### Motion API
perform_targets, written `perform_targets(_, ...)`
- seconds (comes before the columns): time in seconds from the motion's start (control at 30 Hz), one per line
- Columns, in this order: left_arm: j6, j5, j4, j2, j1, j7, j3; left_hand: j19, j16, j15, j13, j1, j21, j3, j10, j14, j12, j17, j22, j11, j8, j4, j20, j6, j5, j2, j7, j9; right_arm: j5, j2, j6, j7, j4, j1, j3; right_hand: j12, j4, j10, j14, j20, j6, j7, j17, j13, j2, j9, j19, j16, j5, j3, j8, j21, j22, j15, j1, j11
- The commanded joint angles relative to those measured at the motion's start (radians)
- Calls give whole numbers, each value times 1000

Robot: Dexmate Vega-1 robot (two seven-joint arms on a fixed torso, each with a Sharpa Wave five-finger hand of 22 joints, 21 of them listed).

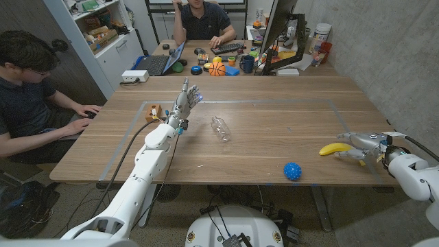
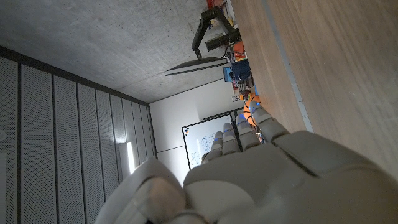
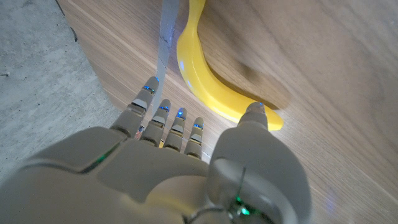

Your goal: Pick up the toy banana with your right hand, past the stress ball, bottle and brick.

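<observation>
My right hand (image 1: 363, 145) sits at the table's right side, right up against the toy banana (image 1: 335, 148), which lies on the wood near the front edge. From the head view I can't make out whether anything is gripped. My right wrist view settles more: the banana (image 3: 211, 81) lies flat on the table (image 3: 336, 74), my fingers (image 3: 163, 115) are extended along one side of it and my thumb tip (image 3: 255, 115) sits at its end, so the hand is spread and holding nothing.

The head view alone shows the blue stress ball (image 1: 293, 171) near the front edge, the clear bottle (image 1: 220, 128) lying mid-table, and a small brick (image 1: 155, 112) by my left arm. My left hand (image 1: 186, 98) hovers with fingers apart, empty; its wrist view (image 2: 249, 168) looks along the tabletop toward the cluttered far end.
</observation>
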State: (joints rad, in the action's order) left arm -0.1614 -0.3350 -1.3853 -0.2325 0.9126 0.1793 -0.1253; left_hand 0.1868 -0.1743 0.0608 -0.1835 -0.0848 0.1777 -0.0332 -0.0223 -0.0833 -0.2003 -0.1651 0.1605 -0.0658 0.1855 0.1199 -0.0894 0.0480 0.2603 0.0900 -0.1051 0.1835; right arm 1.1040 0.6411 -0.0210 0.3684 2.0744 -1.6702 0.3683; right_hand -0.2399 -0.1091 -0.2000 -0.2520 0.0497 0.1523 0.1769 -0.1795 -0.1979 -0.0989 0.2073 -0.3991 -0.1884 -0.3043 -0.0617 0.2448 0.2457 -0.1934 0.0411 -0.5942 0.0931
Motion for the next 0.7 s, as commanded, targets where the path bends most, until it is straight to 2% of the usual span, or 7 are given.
perform_targets(0.03, -12, -7, -11, -2, 10, 6, 7, 12, -7, 1, -5, -15, 4, 2, -3, -5, -6, -3, 6, -1, 7, -4, -2, -4, 0, -1, -2, 5, 26, 38, -22, 30, -63, 70, -62, -3, -12, -1, 0, -3, 9, 7, -2, -3, 2, 1, -1, 2, -12, 2, 8, -6, -1, 64, -17, 10)
perform_targets(0.2, -15, -10, -22, -3, 17, 4, 11, 13, -7, 1, -5, -16, 4, 2, -4, -6, -6, -3, 6, -1, 7, -4, -2, -5, 0, -2, -1, 5, 17, 49, -19, 14, -86, 90, -80, -4, -15, -6, 1, -6, 18, 14, -2, -3, 0, 2, -1, 2, -18, 5, 11, -6, -2, 64, -27, 11)
perform_targets(0.33, -18, -10, -28, -2, 23, 2, 13, 14, -7, 0, -5, -16, 4, 2, -5, -6, -6, -3, 6, 0, 8, -4, -3, -7, 0, -2, -1, 5, 9, 55, -13, -13, -102, 100, -88, -8, -20, -23, 0, -9, 59, 29, -4, -4, -7, 2, -5, 1, -31, 12, 25, -5, -3, 68, -47, 25)
perform_targets(0.47, -14, -11, -36, -1, 28, -3, 13, 14, -7, -1, -5, -17, 4, 2, -6, -8, -6, -3, 6, 0, 8, -5, -4, -7, 0, -2, 1, 5, 1, 58, 3, -69, -121, 101, -93, -29, -28, -85, -26, -17, 150, 42, -4, -7, -21, 6, -20, -6, -57, 26, 57, -1, -5, 91, -84, 63)
perform_targets(0.5, -14, -10, -38, -1, 29, -4, 13, 14, -7, -1, -5, -17, 4, 2, -6, -8, -6, -3, 6, 1, 8, -5, -4, -7, 0, -3, 1, 5, 0, 59, 7, -85, -125, 101, -94, -36, -31, -107, -39, -24, 193, 43, -4, -8, -27, 9, -31, -8, -69, 32, 72, 2, -6, 104, -103, 74)
perform_targets(0.7, -11, -11, -45, -1, 33, -6, 13, 15, -7, -2, -5, -18, 4, 2, -7, -8, -6, -3, 6, -1, 8, -5, -2, -8, -1, -3, 2, 5, -7, 58, 16, -143, -139, 98, -97, -55, -28, -179, -91, -45, 359, 44, -6, -9, -42, 20, -57, -12, -99, 48, 133, 12, -8, 140, -149, 107)
